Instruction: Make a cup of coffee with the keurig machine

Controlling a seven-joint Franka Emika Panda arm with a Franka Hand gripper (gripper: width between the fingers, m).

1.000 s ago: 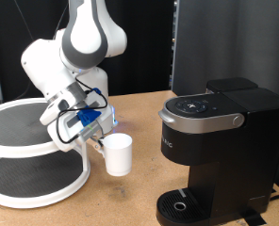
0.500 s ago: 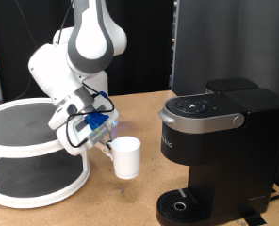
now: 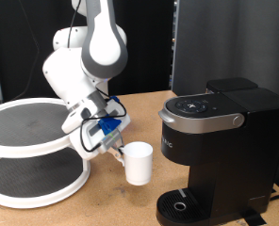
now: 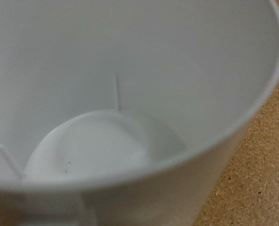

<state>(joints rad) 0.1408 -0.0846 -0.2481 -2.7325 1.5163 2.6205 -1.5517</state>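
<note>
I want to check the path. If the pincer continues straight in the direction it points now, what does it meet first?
Probably the cup: the pincer is already at it, and the wrist view is filled by its white inside.

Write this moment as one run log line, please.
claw: holding cup | cup: upright, empty, beside keurig machine | drip tray: bare

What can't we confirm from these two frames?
- Hand grip: in the exterior view its fingertips are too small to tell exactly where they clamp the plain white ceramic mug.
- Wrist view: the mug interior fills the frame, so no fingers show.
- Boxy black Keurig coffee maker: right side cut off by the exterior view's edge.
</note>
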